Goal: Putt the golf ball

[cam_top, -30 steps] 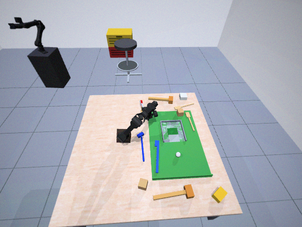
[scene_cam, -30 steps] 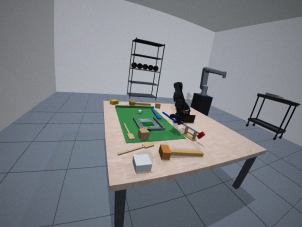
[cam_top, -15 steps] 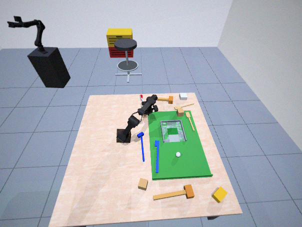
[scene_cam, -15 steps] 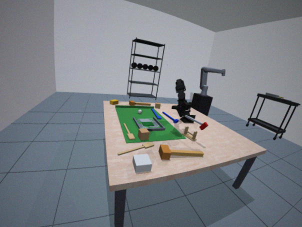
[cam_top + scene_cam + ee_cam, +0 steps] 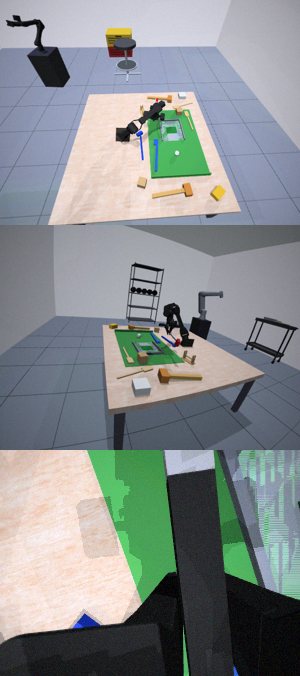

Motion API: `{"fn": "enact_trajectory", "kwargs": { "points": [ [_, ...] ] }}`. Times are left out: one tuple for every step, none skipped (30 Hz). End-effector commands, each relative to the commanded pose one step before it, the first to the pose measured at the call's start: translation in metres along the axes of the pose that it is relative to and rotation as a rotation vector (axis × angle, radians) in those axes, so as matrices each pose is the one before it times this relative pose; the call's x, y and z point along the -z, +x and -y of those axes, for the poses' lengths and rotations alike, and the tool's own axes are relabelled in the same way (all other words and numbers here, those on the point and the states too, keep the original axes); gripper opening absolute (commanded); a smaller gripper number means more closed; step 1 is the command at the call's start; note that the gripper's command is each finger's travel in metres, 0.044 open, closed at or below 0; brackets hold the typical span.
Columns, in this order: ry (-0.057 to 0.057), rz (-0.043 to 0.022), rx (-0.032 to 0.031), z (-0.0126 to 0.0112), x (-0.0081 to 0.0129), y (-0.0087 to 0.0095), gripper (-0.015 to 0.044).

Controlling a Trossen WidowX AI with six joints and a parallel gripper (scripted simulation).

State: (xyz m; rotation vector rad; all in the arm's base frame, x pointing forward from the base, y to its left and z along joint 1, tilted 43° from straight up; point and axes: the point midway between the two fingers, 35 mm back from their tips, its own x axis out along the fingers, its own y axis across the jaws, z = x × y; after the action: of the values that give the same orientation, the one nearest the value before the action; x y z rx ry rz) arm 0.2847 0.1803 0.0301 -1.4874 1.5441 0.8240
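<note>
The red putter has a red head point(image 5: 157, 100) point(image 5: 177, 342), a grey shaft and a black grip point(image 5: 197, 525). My gripper point(image 5: 155, 116) point(image 5: 169, 332) point(image 5: 190, 579) is shut on the black grip and holds the putter above the table. The white golf ball point(image 5: 177, 153) point(image 5: 139, 335) rests on the green mat point(image 5: 191, 163) point(image 5: 124, 340). A grey-walled frame point(image 5: 182, 129) point(image 5: 158, 347) point(image 5: 254, 542) stands on the mat, with pale sloped surfaces around a green square point(image 5: 171, 130) point(image 5: 147, 347). The fingertips are partly hidden in the top and exterior views.
A wooden stand point(image 5: 142, 110) point(image 5: 187, 361) is beside the mat. One blue club point(image 5: 141, 147) point(image 5: 167, 340) lies beside the mat, another point(image 5: 156, 156) point(image 5: 155, 337) on it. Mallets point(image 5: 169, 98) point(image 5: 187, 190), wooden spatulas and several blocks lie around. A low wall point(image 5: 181, 176) edges the mat.
</note>
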Motion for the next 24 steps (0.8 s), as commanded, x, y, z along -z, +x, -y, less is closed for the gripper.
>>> {"fn": "enact_trajectory", "kwargs": {
  "points": [
    [0.1474,-0.00399,0.02932,0.02115,0.03105,-0.01326,0.0000],
    [0.0363,-0.00177,0.00683,0.00594,0.00755,-0.00281,0.0000],
    [0.0364,-0.00194,0.00687,0.00603,0.00753,-0.00271,0.0000],
    [0.0364,-0.00210,0.00692,0.00613,0.00751,-0.00262,0.0000],
    [0.0365,-0.00226,0.00699,0.00623,0.00749,-0.00253,0.0000],
    [0.0366,-0.00243,0.00706,0.00632,0.00746,-0.00243,0.0000],
    [0.0366,-0.00259,0.00713,0.00641,0.00743,-0.00234,0.0000],
    [0.0367,-0.00275,0.00722,0.00650,0.00740,-0.00225,0.0000],
    [0.0367,-0.00290,0.00731,0.00659,0.00737,-0.00216,0.0000],
    [0.0367,-0.00306,0.00741,0.00668,0.00733,-0.00208,0.0000],
    [0.0368,-0.00321,0.00752,0.00676,0.00729,-0.00199,0.0000],
    [0.0368,-0.00336,0.00764,0.00684,0.00725,-0.00191,0.0000],
    [0.0368,-0.00350,0.00776,0.00692,0.00721,-0.00182,0.0000],
    [0.0384,-0.00056,0.00471,0.00603,0.00659,-0.00147,0.0000],
    [0.0386,-0.00068,0.00486,0.00614,0.00654,-0.00143,0.0000],
    [0.0386,-0.00079,0.00500,0.00622,0.00647,-0.00139,0.0000],
    [0.0383,-0.00126,0.00557,0.00641,0.00644,-0.00138,0.0000],
    [0.0376,-0.00214,0.00663,0.00672,0.00646,-0.00141,0.0000],
    [0.0366,-0.00218,0.00662,0.00662,0.00623,-0.00132,0.0000],
    [0.0313,-0.00193,0.00577,0.00572,0.00525,-0.00109,0.0000],
    [0.0253,-0.00160,0.00474,0.00467,0.00419,-0.00085,0.0000],
    [0.0233,-0.00285,0.00638,0.00500,0.00419,-0.00092,0.0000],
    [0.0289,-0.00360,0.00803,0.00623,0.00519,-0.00111,0.0000],
    [0.0310,-0.00476,0.00999,0.00713,0.00575,-0.00124,0.0000]
  ]
}}
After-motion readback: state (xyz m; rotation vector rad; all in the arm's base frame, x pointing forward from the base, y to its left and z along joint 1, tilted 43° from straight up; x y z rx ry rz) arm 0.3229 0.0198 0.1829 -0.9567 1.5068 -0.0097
